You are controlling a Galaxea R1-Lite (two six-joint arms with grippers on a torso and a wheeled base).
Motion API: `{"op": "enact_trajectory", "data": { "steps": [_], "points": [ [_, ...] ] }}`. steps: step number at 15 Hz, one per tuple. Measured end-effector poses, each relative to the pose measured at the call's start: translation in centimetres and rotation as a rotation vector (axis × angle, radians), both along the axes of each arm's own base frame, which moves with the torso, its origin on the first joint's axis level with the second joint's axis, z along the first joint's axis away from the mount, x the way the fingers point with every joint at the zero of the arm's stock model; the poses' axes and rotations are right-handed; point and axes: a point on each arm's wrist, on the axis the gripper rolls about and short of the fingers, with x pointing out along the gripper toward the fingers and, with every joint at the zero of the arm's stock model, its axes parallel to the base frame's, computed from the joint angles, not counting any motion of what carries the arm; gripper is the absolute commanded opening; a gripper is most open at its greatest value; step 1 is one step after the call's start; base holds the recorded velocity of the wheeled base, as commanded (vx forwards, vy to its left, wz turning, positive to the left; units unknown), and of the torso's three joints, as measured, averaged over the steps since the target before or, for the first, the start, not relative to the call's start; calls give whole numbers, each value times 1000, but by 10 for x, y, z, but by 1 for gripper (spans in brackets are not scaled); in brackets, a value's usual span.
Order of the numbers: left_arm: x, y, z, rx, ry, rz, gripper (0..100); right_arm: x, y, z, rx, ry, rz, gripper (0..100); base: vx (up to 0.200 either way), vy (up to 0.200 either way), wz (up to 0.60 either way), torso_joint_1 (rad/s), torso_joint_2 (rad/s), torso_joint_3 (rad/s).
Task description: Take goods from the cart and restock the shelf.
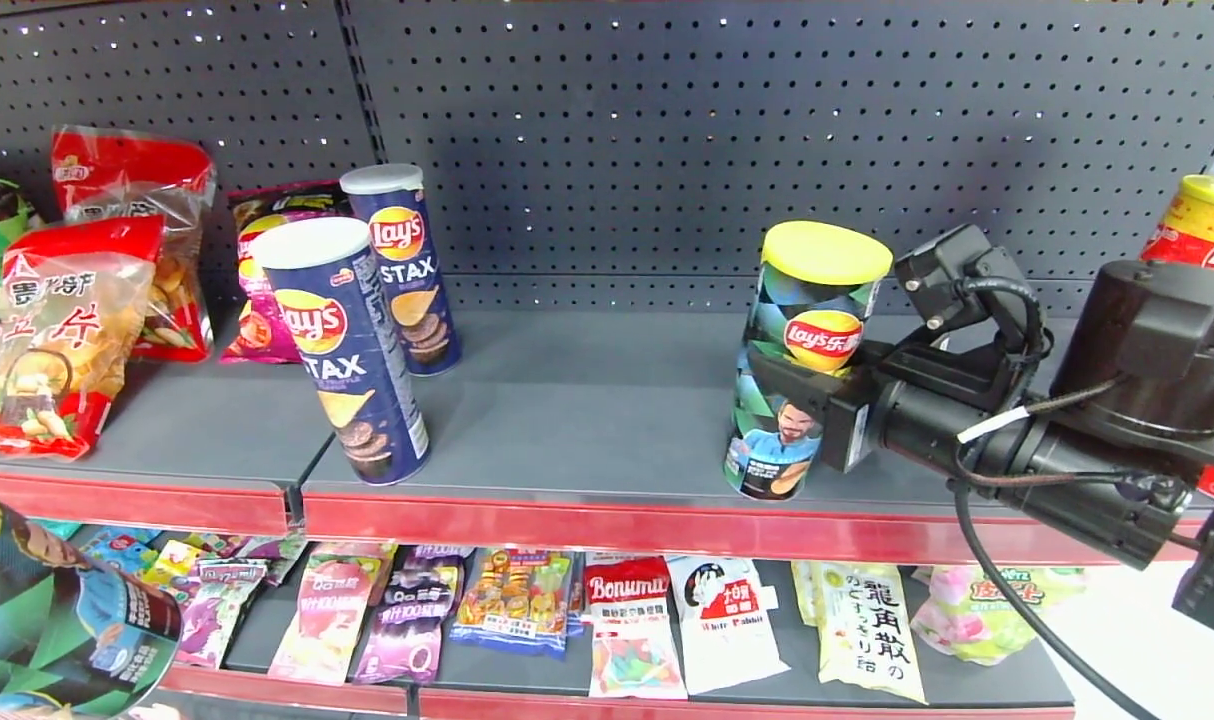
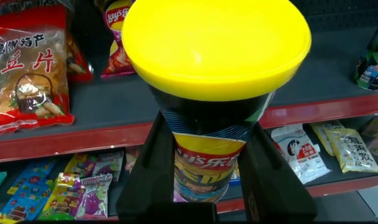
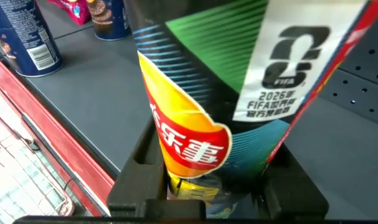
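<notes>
Right gripper (image 1: 797, 388): clamped about the middle of a yellow-lidded can (image 1: 819, 300), which stood near-upright at 3 o'clock, its base on the upper shelf (image 1: 587, 420) close to the red front lip.
Left gripper (image 2: 208, 168): closed on a second can (image 2: 217, 50), held off the shelf at 8 o'clock.
Labels: both cans wore green-and-black patterns with a red-and-yellow oval badge.
Neighbours: two blue tubes (image 1: 342, 350) with white lids stood at 10 o'clock, well apart from the shelved can, with red snack bags (image 1: 62, 330) at 9 o'clock.
Behind the right arm: a red tub (image 1: 1202, 225) at 2 o'clock.
Below: sweet packets (image 1: 627, 620) at 6 o'clock.
</notes>
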Motion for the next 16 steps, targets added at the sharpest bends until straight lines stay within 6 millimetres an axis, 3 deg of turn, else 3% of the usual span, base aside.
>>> {"op": "enact_trajectory", "data": {
  "steps": [3,4,12,16],
  "points": [
    [0,0,0,0,1,0,0,1,0,-1,-1,5,0,0,0,0,0,0,0,0],
    [0,0,0,0,1,0,0,1,1,-2,-2,8,0,100,0,0,0,0,0,0],
    [0,0,0,0,0,0,0,2,-3,-5,-7,18,-30,100,0,0,0,0,0,0],
    [0,0,1,0,-2,-2,0,-20,-18,-6,-10,18,-39,100,0,0,0,0,0,0]
  ]
}}
